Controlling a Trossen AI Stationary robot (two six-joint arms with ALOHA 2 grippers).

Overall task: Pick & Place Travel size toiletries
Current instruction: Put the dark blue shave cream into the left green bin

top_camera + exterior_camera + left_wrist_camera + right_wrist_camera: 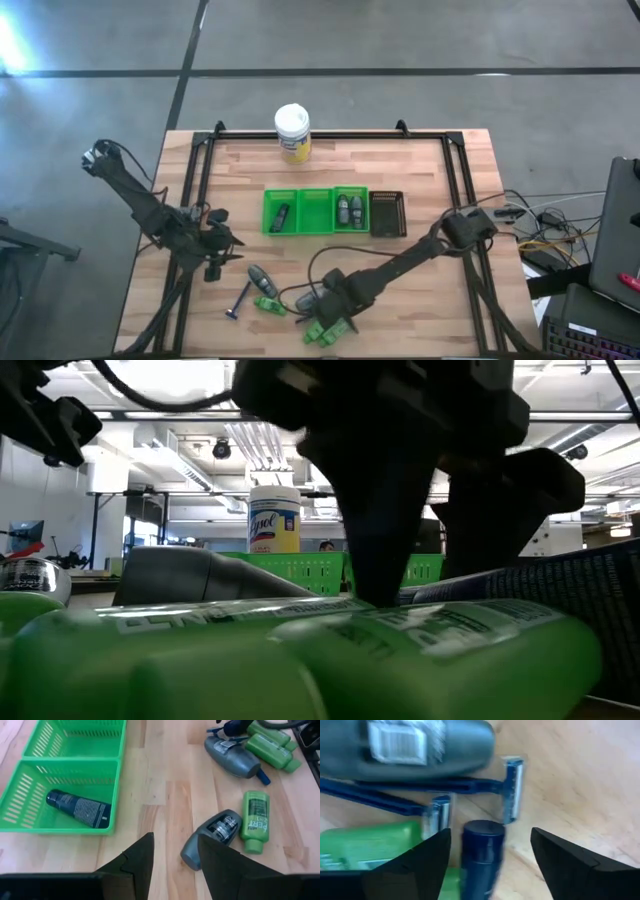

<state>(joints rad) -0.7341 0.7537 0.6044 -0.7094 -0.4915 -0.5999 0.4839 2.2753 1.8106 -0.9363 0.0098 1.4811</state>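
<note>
The travel size toiletries lie on the wooden table in two groups. A grey bottle point(212, 837), a green bottle point(255, 820) and a blue razor point(240, 300) lie near my left gripper point(175, 865), which hovers open over bare wood. My right gripper point(490, 865) points down, open, over the second group: a dark blue tube point(482, 852) lies between its fingers without touching them, beside two blue razors point(512, 787), a grey bottle point(420, 742) and two green bottles point(365, 850). In the green tray point(315, 210), one compartment holds a dark tube point(79, 808).
A white-lidded jar with a yellow label point(292, 133) stands at the table's far edge. A dark basket point(388, 213) sits right of the green tray, whose right compartment holds small grey bottles point(350, 210). Bare wood lies between the tray and the toiletries.
</note>
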